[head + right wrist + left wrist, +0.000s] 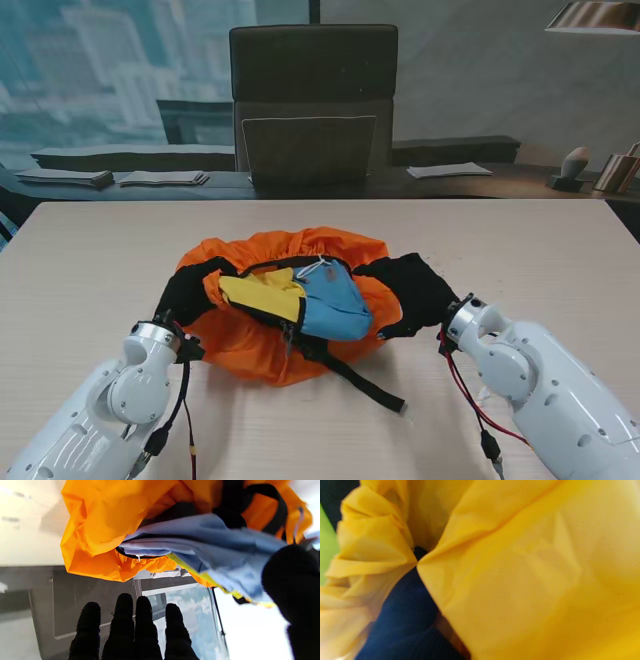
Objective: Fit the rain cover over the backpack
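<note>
My left hand (188, 292) is buried in the orange rain cover (250, 345) at its left edge; whether its fingers pinch the fabric I cannot tell, the wrist view being all folds. The backpack (315, 298) lies mid-desk in the cover's bowl, blue-and-yellow panels up, so the rim can be drawn over it. My right hand (412, 290) is moving at the right edge, fingers (123, 627) spread, gripping nothing. Pale wooden desk (540, 245); a dark chair (312, 100) beyond.
</note>
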Tool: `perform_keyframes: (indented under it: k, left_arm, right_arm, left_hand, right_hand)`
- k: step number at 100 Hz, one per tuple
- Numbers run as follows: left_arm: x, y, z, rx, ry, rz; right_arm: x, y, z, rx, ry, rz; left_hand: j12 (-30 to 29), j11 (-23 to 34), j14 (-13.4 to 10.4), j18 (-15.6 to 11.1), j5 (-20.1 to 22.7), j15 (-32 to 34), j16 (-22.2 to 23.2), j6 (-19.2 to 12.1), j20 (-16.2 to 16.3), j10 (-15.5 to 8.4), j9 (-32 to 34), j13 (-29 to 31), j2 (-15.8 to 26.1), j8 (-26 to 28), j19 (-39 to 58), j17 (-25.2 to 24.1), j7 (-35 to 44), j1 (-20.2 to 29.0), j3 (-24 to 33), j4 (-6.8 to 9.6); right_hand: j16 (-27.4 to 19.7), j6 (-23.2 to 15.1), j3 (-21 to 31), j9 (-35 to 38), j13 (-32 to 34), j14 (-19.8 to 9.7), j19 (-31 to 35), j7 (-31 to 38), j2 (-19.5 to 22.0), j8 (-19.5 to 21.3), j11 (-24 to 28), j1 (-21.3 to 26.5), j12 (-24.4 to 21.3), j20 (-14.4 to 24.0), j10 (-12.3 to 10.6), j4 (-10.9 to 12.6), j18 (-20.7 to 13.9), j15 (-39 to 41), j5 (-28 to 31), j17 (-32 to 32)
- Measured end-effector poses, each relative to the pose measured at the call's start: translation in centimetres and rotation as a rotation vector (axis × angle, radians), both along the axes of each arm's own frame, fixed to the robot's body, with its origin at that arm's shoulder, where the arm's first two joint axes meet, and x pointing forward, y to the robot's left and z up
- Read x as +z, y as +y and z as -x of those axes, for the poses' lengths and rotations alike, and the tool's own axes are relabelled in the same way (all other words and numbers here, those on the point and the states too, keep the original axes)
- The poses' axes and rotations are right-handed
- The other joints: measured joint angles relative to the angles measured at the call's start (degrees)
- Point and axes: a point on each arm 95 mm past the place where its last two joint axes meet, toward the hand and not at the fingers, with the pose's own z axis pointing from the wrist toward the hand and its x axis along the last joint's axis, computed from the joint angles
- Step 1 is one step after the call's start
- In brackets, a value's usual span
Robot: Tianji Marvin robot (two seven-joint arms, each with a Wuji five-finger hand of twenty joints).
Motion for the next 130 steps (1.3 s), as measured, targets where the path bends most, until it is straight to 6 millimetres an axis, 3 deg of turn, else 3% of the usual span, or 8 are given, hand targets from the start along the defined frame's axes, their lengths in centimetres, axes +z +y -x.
perform_keyframes:
  k: [23,34,51,64,73,89,118,130]
  left_arm:
    - [0.2,-0.3,0.0,-0.015,0.011,0.013]
    - [0.4,-0.1,0.1,-0.019,0.009,0.015]
    - [0.6,0.2,0.3,-0.038,0.016,0.017]
    - [1.3,1.4,0.6,-0.077,0.048,-0.078]
    - [2.8,2.3,1.8,-0.148,0.144,-0.248]
    - [6.8,3.4,5.4,-0.251,0.198,-0.733]
    - [11.0,1.1,8.7,-0.291,0.245,-0.815]
    - [9.9,-0.5,7.8,-0.339,0.106,-0.511]
  right_arm:
    - [-2.2,4.5,1.6,0.008,-0.133,-0.016]
    - [-3.5,5.6,1.5,-0.023,-0.257,-0.032]
    - [-3.4,6.6,0.9,-0.067,-0.252,-0.174]
    - [-2.7,7.5,0.5,-0.085,-0.171,-0.248]
    - [-2.2,8.6,0.7,-0.051,-0.184,-0.233]
    - [-1.1,10.4,0.8,-0.035,-0.211,-0.215]
    - [0.0,12.5,1.2,-0.036,-0.197,-0.199]
    - [0.3,13.4,1.7,-0.034,-0.184,-0.208]
  left_hand:
    - [0.0,0.0,0.05,0.0,0.01,0.0,0.0,0.92,0.02,0.48,0.0,0.0,0.0,0.0,0.02,0.14,0.03,0.63,0.03,0.0]
    - [0.0,0.0,0.08,0.0,0.02,0.0,0.0,1.84,0.03,0.8,0.0,0.0,0.0,0.0,0.03,0.15,0.03,0.65,0.51,0.0]
    - [0.01,0.11,0.08,0.0,0.02,0.0,0.0,1.86,0.04,0.8,0.01,0.0,0.0,0.0,0.04,-0.1,0.03,0.64,0.55,0.0]
    - [-5.17,0.21,0.08,0.82,-0.03,-0.85,-0.45,1.86,0.04,0.85,-0.93,-0.15,0.06,-4.01,0.04,-2.54,-0.44,-0.23,2.02,0.12]
    - [-15.55,-2.11,-0.06,2.95,-11.42,-6.22,-1.89,5.02,-2.53,0.96,-17.48,-10.37,-3.73,-20.3,-6.78,-8.62,-11.88,-12.97,15.81,0.78]
    - [-26.47,-18.06,0.06,5.34,-19.7,-19.24,-8.36,16.18,-9.93,3.89,-37.4,-28.68,-11.05,-45.2,-25.04,-13.09,-40.51,-20.47,14.18,1.28]
    - [-27.06,-21.96,-0.88,5.47,-19.72,-23.43,-11.17,19.26,-10.54,5.18,-39.34,-29.85,-10.73,-45.1,-33.81,-13.26,-42.18,-20.39,12.82,1.4]
    - [-26.59,-15.83,0.3,6.97,-19.64,-22.9,-11.17,19.91,-10.01,6.66,-37.88,-28.82,-5.93,-43.95,-32.87,-13.48,-35.86,-20.43,4.16,1.86]
  right_hand:
    - [3.67,0.46,2.0,11.75,10.45,3.55,12.92,13.09,-6.22,6.49,9.03,0.77,3.04,1.32,1.78,-0.85,2.81,13.18,10.68,5.79]
    - [6.42,-3.35,1.93,28.29,23.81,5.11,19.14,18.85,-6.56,9.93,13.88,12.33,5.57,-0.76,1.83,-0.96,5.32,21.41,25.45,13.54]
    - [8.05,-5.8,2.45,52.49,45.41,7.41,25.15,25.0,-9.64,-0.31,11.6,25.1,7.65,-2.75,1.78,-7.6,9.08,31.37,45.48,25.57]
    - [10.3,-5.8,5.37,54.09,46.3,9.37,25.72,25.59,-9.68,3.57,11.55,26.34,12.33,-2.75,3.43,-7.59,9.5,34.61,48.04,25.66]
    - [10.92,-5.8,7.1,55.22,46.86,9.82,25.83,25.59,-10.32,5.7,11.64,26.34,13.72,-2.71,3.68,-7.76,9.5,36.33,49.2,25.82]
    - [11.68,-6.56,8.14,57.32,48.69,10.3,25.86,26.32,-13.45,6.76,11.61,26.34,13.87,-2.7,3.82,-8.3,10.45,36.51,51.96,28.49]
    - [12.65,-6.66,8.85,58.73,50.29,11.17,25.94,27.58,-15.04,6.86,11.61,26.34,14.06,-2.7,4.53,-9.52,11.8,36.63,52.78,30.85]
    - [13.26,-6.66,8.86,59.37,50.9,11.29,25.95,28.01,-15.05,6.86,11.6,26.34,14.57,-2.7,4.67,-9.55,11.87,37.06,52.79,31.33]
